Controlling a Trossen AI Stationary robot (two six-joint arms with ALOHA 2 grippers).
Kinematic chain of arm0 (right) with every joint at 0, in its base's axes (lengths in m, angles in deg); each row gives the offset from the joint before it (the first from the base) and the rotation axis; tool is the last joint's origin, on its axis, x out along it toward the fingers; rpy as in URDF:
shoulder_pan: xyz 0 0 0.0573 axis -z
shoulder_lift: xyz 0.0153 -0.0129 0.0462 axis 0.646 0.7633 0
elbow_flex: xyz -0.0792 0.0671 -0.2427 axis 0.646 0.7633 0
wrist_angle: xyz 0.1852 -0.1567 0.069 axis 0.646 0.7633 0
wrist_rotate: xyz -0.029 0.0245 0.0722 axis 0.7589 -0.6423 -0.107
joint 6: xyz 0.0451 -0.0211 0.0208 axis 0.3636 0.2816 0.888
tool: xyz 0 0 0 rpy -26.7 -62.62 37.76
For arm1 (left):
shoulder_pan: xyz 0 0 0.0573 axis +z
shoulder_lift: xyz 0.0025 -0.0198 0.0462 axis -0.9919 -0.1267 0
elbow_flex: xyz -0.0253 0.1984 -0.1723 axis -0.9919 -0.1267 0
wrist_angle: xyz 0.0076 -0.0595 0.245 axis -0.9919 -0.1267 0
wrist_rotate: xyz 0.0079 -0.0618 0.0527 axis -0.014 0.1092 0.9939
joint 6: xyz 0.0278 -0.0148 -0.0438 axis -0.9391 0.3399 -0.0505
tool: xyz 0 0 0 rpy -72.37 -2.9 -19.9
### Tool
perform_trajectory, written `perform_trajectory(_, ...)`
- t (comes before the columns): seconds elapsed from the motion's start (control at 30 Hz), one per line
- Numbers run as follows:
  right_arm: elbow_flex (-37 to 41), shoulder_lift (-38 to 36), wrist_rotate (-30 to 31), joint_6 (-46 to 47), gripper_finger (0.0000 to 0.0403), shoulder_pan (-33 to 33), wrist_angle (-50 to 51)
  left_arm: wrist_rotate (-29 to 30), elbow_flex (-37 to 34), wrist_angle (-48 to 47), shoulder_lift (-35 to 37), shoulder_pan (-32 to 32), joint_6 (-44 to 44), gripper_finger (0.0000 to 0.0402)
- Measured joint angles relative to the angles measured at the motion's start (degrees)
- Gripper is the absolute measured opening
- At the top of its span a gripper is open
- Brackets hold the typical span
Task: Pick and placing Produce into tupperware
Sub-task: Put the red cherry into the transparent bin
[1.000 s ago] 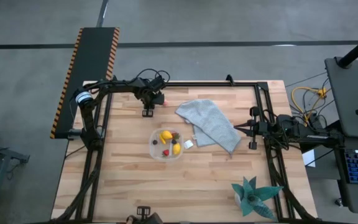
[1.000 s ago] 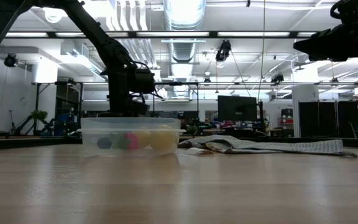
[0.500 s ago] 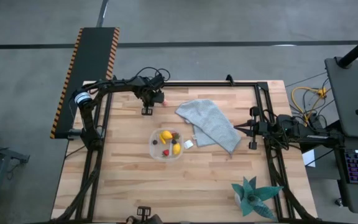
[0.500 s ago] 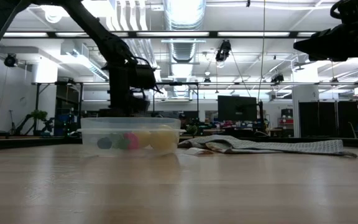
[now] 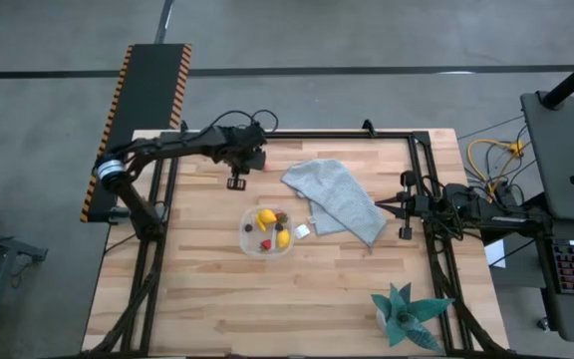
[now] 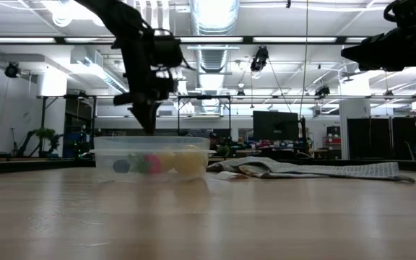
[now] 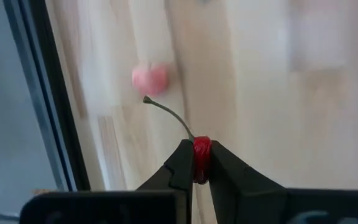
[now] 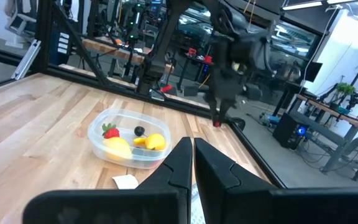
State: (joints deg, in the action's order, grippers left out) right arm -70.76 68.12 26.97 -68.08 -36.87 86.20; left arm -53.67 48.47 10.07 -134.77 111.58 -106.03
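Red cherry (image 7: 202,160) pinched in left claw (image 7: 196,163), thin stem angling away from fingertips, right claw (image 8: 190,149) pressed together.

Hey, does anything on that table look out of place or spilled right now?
One thing: a pink berry-like piece lies loose on the bare wood near the table's far edge, outside the tupperware. The left gripper holds a small red stemmed piece above it. Nothing looks spilled or damaged.
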Motion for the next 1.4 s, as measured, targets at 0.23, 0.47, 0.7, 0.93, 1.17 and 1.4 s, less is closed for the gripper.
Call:
perform_trajectory(0.23,0.01,0.0,0.0,0.02,0.0009,0.02,-0.01,0.13,0.22,-0.08,4.57,-6.61,2.98,0.001)
perform_trajectory(0.47,0.01,0.0,-0.01,0.09,0.0009,0.0,-0.02,0.3,0.27,-1.44,6.34,-12.76,5.9,0.001)
perform_trajectory(0.7,0.02,0.0,-0.02,0.07,0.0009,0.0,-0.02,0.23,0.27,-1.99,5.95,-18.99,7.53,0.001)
perform_trajectory(0.93,0.01,0.0,-0.02,0.13,0.0009,0.01,-0.02,-2.46,0.27,-2.08,5.39,-23.15,11.9,0.001)
perform_trajectory(1.17,0.02,0.0,-0.02,0.13,0.0009,0.01,0.0,-5.88,0.25,-2.93,2.53,-26.22,15.53,0.001)
perform_trajectory(1.4,0.01,0.0,-0.02,0.11,0.0009,0.0,0.04,-6.2,-0.2,-4.58,-1.47,-27.47,16.45,0.0011)
